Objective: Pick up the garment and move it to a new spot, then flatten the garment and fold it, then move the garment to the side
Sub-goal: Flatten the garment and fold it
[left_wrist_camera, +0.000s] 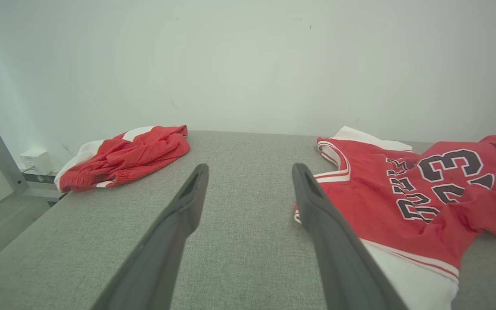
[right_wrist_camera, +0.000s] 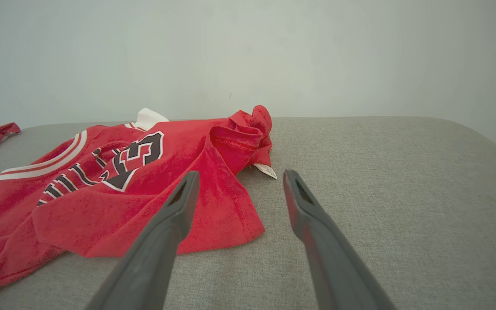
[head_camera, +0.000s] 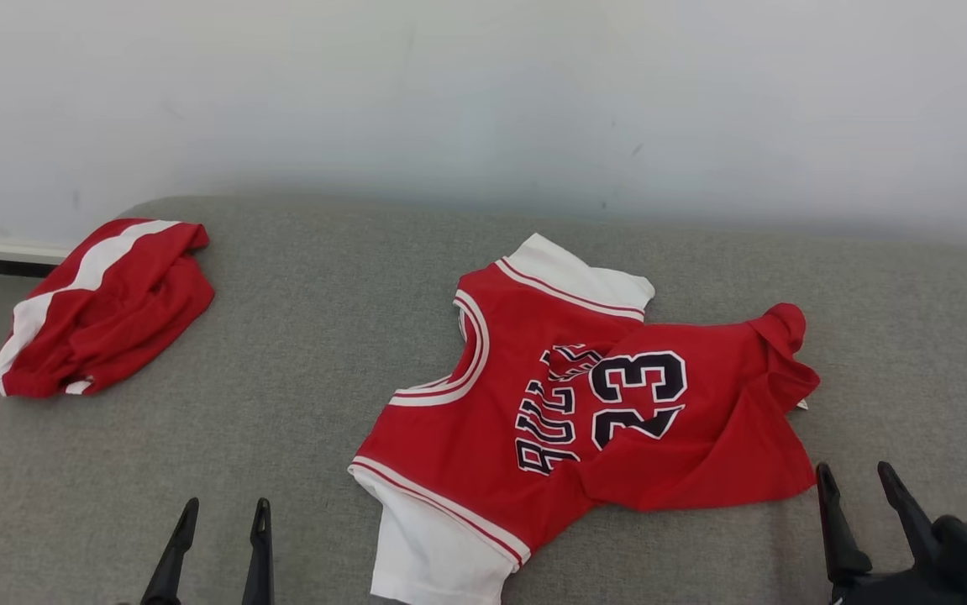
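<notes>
- Waiting at the near edge: left gripper (head_camera: 227, 502) with fingers wide apart and empty, right gripper (head_camera: 853, 466) likewise, neither touching cloth.
- Task thing: red jersey (head_camera: 584, 403), crumpled on the grey surface (head_camera: 298, 336), middle to right, number 23 facing up. Its lower half is folded over itself and the far-right corner is bunched by the label (right_wrist_camera: 266, 170).
- Red shorts (head_camera: 105, 307) sit far left, well apart from the jersey; I judge they are not part of this step.
- Step in hand, as I read it: the first pick-up, nothing lifted yet.
- Doing it well: the right gripper is just beside the hem corner (right_wrist_camera: 248, 228), so pinch there with one finger under the edge, and avoid the bunch.
- The left gripper should take the near white sleeve (head_camera: 433, 555), so the cloth hangs spread between two points.
- Lift both together and level; a one-sided pull would likely twist the fold tighter.
- Set down on bare surface to the left of the jersey, clear of the shorts.
</notes>
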You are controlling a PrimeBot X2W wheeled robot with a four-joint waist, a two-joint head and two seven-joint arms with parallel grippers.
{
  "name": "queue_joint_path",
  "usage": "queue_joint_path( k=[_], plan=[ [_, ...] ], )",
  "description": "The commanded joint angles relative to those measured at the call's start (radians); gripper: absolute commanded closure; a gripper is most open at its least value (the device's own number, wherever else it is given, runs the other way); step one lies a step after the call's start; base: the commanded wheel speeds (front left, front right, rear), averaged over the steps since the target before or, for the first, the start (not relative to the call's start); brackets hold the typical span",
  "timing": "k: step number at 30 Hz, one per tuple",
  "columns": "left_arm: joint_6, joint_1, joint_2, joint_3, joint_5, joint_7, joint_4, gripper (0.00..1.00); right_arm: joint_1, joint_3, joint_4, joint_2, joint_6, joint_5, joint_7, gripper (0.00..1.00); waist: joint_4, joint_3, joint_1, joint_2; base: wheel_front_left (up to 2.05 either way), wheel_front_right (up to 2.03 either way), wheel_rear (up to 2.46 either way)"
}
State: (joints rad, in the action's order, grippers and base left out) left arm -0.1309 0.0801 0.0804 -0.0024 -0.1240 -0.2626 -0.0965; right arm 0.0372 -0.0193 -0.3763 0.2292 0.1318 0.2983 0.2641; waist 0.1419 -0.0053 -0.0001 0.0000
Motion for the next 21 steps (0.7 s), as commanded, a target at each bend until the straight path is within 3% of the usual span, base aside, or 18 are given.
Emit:
queue_joint_path(
  k=[1, 15, 16, 17, 19, 21],
  plan=[
    [0.001, -0.011, 0.002, -0.003, -0.008, -0.003, -0.003, 0.0, 0.028, -0.008, -0.029, 0.013, -0.002, -0.006, 0.0, 0.0, 0.018, 0.014, 0.0001, 0.0, 0.0, 0.0, 0.0],
    [0.001, -0.057, -0.001, -0.026, -0.026, -0.003, -0.017, 0.0, 0.265, -0.045, -0.469, 0.047, -0.002, 0.015, -0.004, 0.0, 0.107, 0.08, 0.0001, 0.0, 0.0, 0.0, 0.0],
    [0.001, -0.063, -0.002, -0.025, -0.025, -0.003, -0.018, 0.0, 0.273, -0.052, -0.494, 0.045, -0.002, 0.022, -0.004, 0.09, 0.11, 0.083, 0.0001, 0.0, 0.0, 0.0, 0.0],
    [0.001, -0.066, -0.002, -0.023, -0.023, -0.003, -0.018, 0.0, 0.283, -0.055, -0.52, 0.04, -0.002, 0.032, -0.004, 0.35, 0.111, 0.086, 0.0001, 0.0, 0.0, 0.0, 0.0],
    [0.001, -0.064, -0.002, -0.021, -0.024, -0.003, -0.02, 0.0, 0.298, -0.066, -0.555, 0.032, -0.002, 0.05, -0.004, 1.0, 0.112, 0.088, 0.0001, 0.0, 0.0, 0.0, 0.0],
    [0.001, -0.058, -0.002, -0.015, -0.024, -0.003, -0.022, 0.0, 0.303, -0.077, -0.569, 0.024, -0.002, 0.063, -0.004, 1.0, 0.106, 0.085, 0.0001, 0.0, 0.0, 0.0, 0.0]
  ],
)
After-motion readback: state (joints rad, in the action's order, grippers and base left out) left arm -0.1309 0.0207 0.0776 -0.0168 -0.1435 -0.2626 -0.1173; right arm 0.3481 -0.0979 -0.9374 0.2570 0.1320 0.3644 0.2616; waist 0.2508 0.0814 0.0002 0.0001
